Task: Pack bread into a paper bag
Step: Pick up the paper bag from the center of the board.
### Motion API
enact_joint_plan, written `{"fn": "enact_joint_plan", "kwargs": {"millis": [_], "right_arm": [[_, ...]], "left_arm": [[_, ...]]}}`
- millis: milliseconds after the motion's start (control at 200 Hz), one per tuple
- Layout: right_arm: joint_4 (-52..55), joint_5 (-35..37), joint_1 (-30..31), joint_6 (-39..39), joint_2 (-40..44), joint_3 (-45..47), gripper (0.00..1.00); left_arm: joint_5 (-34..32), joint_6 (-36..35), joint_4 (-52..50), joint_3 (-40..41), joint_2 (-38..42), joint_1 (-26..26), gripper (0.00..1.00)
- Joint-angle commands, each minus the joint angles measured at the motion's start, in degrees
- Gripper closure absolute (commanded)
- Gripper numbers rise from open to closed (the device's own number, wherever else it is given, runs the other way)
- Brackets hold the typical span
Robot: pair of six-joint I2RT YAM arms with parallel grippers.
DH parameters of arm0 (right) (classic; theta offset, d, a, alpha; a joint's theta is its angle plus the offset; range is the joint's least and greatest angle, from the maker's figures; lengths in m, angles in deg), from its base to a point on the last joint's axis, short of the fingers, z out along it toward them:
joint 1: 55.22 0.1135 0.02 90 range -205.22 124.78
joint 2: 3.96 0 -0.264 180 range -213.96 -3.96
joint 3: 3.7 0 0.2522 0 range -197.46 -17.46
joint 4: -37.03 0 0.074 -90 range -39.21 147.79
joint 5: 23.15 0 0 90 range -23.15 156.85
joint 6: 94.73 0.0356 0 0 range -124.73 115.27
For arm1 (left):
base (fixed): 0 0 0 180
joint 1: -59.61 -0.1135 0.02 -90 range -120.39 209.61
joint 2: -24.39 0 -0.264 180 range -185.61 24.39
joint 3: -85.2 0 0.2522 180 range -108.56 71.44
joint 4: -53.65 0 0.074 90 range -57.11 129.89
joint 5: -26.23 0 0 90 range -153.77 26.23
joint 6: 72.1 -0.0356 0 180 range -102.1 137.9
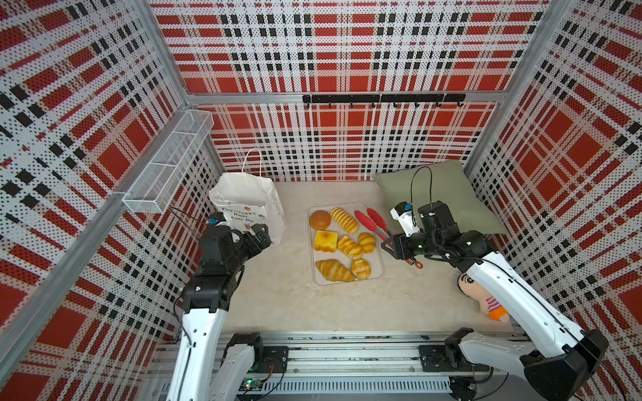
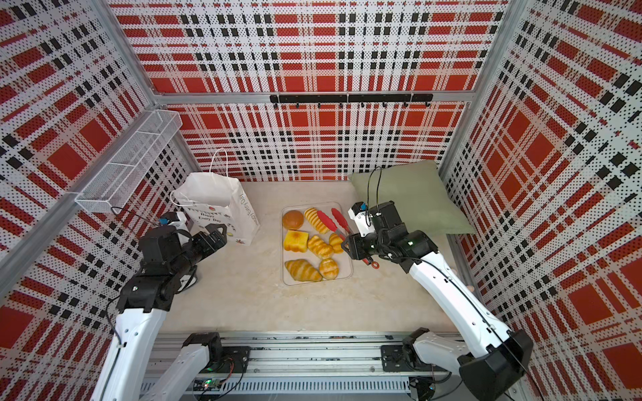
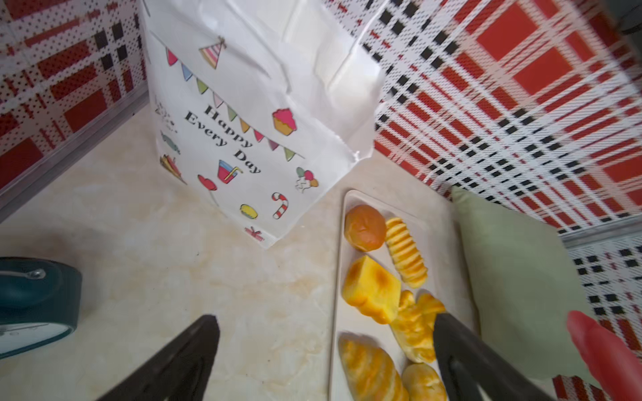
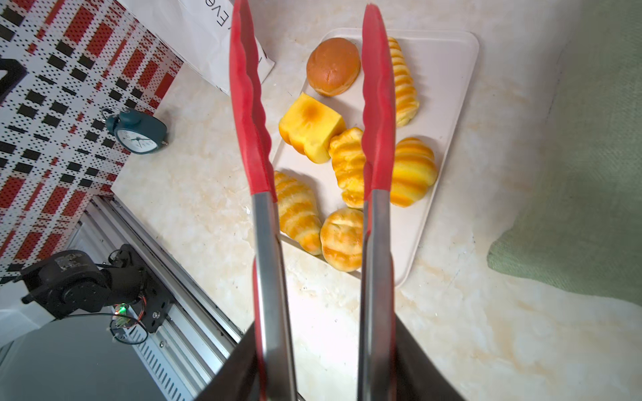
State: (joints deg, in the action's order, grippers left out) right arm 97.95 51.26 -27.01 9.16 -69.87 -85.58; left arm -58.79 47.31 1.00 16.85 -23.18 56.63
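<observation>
Bread [image 1: 349, 246], seven likely light, squashy pastries, lies on the tray [image 1: 378, 264] near the paper bag [image 1: 250, 198]; the right gripper [image 1: 392, 247] clamps the tongs [image 1: 370, 222], best closed gently across a piece's middle, while the left gripper [image 1: 260, 236] gapes empty by the bag

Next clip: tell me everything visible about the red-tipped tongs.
The red-tipped metal tongs have two shiny steel-looking arms ending in scalloped, rubbery red tips, plus a red ring at the hinge end. The right tool clamps their arms; the tips stand apart, holding nothing, over the pale rectangular tray of bread. Whether they touch any bread is unclear.
</observation>
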Motion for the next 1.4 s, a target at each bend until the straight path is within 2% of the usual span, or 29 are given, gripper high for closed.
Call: {"fn": "enact_joint_plan", "kwargs": {"millis": [0, 306, 576, 656, 882, 1233, 1398], "right_arm": [[-0.2, 2.8, -0.5, -2.0, 2.4, 0.1, 0.5], [-1.1, 2.1, -0.5, -1.5, 4.1, 3.0, 0.49], [-2.1, 0.8, -0.5, -0.9, 2.7, 2.6, 0.49], [-2.2, 0.7, -0.5, -0.9, 2.1, 2.4, 0.49], [-2.9, -0.4, -0.5, -0.5, 1.5, 2.4, 0.49], [-3.2, 0.2, -0.5, 0.3, 3.2, 3.3, 0.49], [-3.4, 0.1, -0.5, 0.7, 3.5, 3.5, 0.49]], "left_arm": [[1.3, -0.8, -0.5, -1.2, -2.5, -2.7, 0.01], [2.7, 2.4, 4.9, -3.7, -4.9, -4.5, 0.01], [3.8, 3.0, 5.2, -4.8, -1.7, -5.0, 0.01], [3.8, 3.1, 5.9, -5.5, -3.5, -5.1, 0.01], [9.1, 6.3, 11.3, -7.1, -10.0, -6.3, 0.01], [9.0, 9.7, 14.6, -8.9, -16.0, -8.6, 0.0], [9.4, 9.7, 14.8, -9.1, -19.3, -9.4, 0.04]]}}
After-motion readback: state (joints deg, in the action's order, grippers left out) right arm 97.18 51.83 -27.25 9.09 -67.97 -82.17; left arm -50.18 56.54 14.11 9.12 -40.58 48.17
